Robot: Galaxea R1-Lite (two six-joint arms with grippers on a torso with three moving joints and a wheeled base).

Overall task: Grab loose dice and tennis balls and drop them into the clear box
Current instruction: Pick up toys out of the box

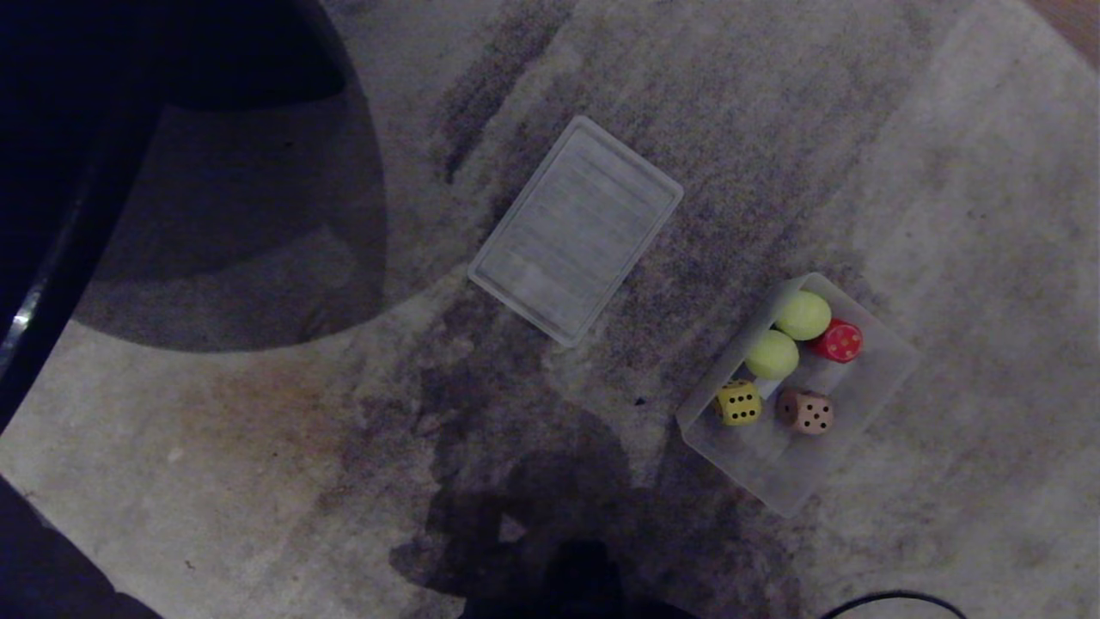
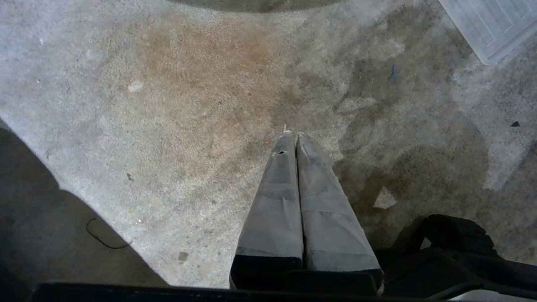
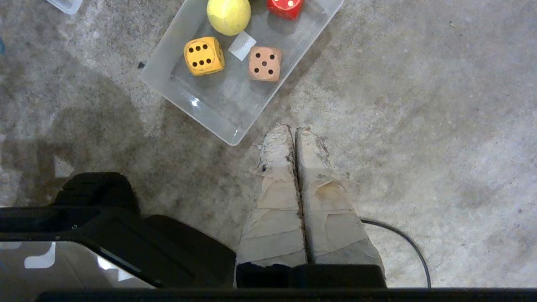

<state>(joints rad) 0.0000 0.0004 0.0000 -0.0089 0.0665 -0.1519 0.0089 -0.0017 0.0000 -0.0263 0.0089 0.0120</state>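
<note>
Two tennis balls [image 1: 801, 315], three dice [image 1: 737, 402] inside clear box [image 1: 885, 378]; no loose ones visible. Left tool [image 2: 292, 136], right tool [image 3: 292, 130] closed, empty; scan carpet [image 1: 258, 447] before reaching.

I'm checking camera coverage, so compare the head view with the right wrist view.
Only the head view shows the whole flat lid, plus both tennis balls in the clear box. Only the right wrist view shows the right tool, shut above the carpet. Both show the box, the yellow die, tan die and red die.
</note>
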